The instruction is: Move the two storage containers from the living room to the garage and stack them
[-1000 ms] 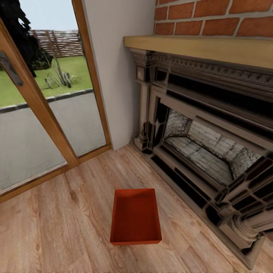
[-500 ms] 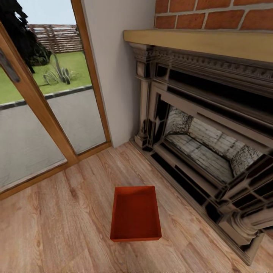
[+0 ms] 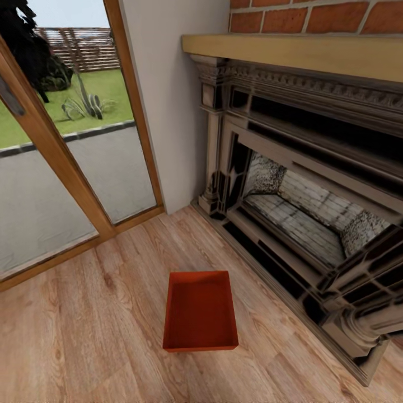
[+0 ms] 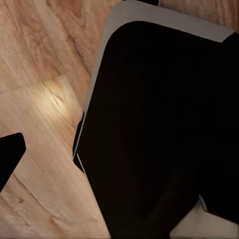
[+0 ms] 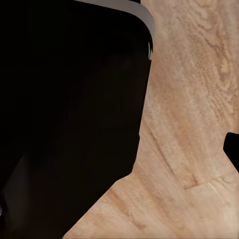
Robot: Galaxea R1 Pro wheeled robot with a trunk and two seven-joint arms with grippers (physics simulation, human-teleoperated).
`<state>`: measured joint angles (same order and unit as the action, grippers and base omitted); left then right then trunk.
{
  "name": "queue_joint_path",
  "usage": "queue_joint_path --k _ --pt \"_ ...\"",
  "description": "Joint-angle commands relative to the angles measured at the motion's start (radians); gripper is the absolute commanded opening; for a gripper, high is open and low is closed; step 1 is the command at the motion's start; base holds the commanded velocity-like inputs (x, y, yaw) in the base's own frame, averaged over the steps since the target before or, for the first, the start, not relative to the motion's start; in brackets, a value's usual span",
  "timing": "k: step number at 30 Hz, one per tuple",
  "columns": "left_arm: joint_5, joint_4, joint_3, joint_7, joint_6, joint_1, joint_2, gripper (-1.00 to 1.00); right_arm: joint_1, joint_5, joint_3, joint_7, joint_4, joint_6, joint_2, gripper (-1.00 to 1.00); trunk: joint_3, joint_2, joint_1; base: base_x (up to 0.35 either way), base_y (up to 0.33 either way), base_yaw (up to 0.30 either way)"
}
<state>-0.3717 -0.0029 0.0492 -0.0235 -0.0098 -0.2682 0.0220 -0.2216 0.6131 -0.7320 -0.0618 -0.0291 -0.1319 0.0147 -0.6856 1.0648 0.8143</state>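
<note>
One orange-red storage container (image 3: 200, 310) sits open side up on the light wood plank floor (image 3: 84, 336) of the living room, close in front of the robot and low in the head view. It lies just beside the ornate dark fireplace (image 3: 313, 212), with a strip of bare planks between its right wall and the hearth base. Its inside looks empty. Behind it to the left a glass door with a wooden frame (image 3: 61, 162) gives onto a paved yard and lawn; a white wall section (image 3: 168, 101) and a brick chimney (image 3: 313, 17) above a pale mantel (image 3: 302, 53) close the corner.

Both wrist views look down on the same plank floor past a large black, grey-edged body that seems to be part of the robot. A small dark tip shows at the edge of each, possibly a finger, but how far apart the jaws of either gripper stand cannot be told.

The job looks to be at its start: this bin is not yet grasped, and the garage is not reached.

The risks follow from the layout. The bin is low, so a reach would need the trunk to bend well down. A misjudged descent could press on a thin wall and tip or skid the bin toward the fireplace. An arm swinging wide on the right could strike the carved column.
</note>
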Motion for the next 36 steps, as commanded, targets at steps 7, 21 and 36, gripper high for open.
queue_joint_path --k 7,21,36 --pt "-0.009 0.001 0.006 0.003 0.014 0.0 -0.005 1.0 -0.001 0.006 -0.008 0.002 -0.003 -0.005 0.002 1.0 -0.012 0.0 0.0 0.0 0.0 0.0" --pt "-0.01 0.002 0.006 -0.006 0.013 0.001 -0.002 1.0 -0.001 0.004 -0.009 0.003 -0.003 -0.003 0.004 1.0 -0.035 0.0 0.0 0.0 0.0 0.0" --pt "-0.01 0.002 0.006 -0.007 0.011 0.0 -0.002 1.0 -0.001 0.003 -0.009 0.002 -0.003 -0.005 0.005 1.0 -0.037 0.0 0.0 0.0 0.0 0.0"
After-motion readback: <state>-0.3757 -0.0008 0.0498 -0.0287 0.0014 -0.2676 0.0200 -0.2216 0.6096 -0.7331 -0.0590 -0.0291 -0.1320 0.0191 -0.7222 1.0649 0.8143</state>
